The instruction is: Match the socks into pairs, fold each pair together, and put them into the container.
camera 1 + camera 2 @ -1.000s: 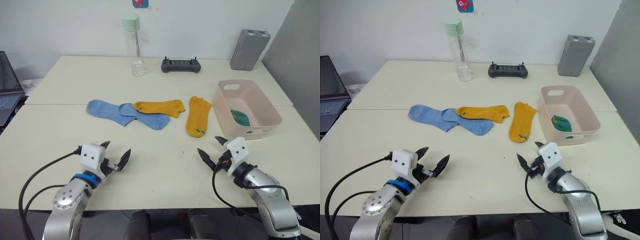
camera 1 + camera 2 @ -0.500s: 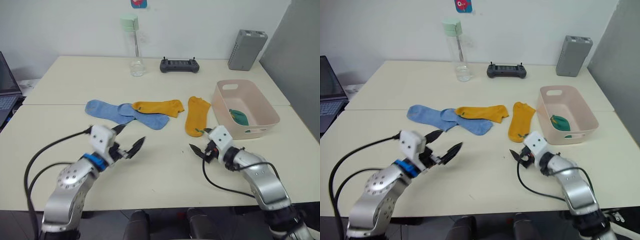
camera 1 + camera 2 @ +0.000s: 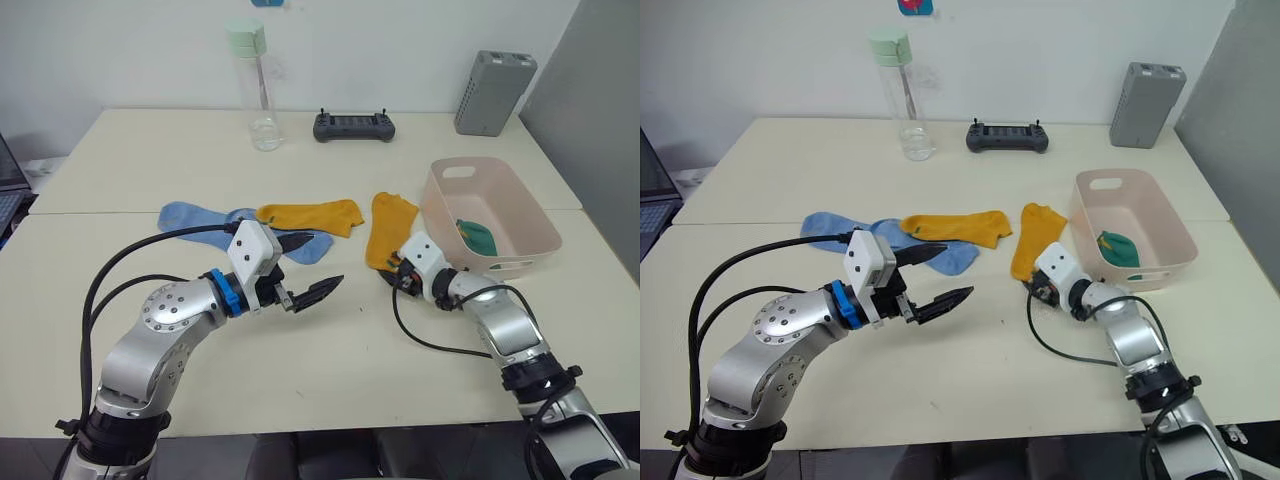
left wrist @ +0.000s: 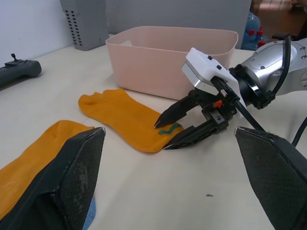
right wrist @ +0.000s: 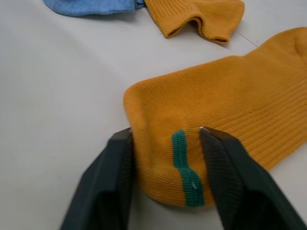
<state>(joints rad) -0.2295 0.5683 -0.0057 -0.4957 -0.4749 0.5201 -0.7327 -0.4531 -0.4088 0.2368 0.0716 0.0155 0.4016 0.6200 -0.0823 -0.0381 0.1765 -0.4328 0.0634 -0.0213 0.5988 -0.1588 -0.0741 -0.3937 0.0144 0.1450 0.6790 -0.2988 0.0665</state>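
Starting left of the container (image 3: 490, 215), I see two blue socks (image 3: 195, 217) overlapped, so they are already nearly a pair. My left gripper (image 3: 305, 268) hangs spread wide and empty just short of the flat yellow sock (image 3: 310, 214), probably ready for it. My right gripper (image 4: 168, 132) stands part open with one tip on the second yellow sock (image 5: 216, 129) and one at its green-striped end, the fabric not yet pinched. Inside the container a green sock (image 3: 478, 236) shows; whether that is one sock or two, I can't tell.
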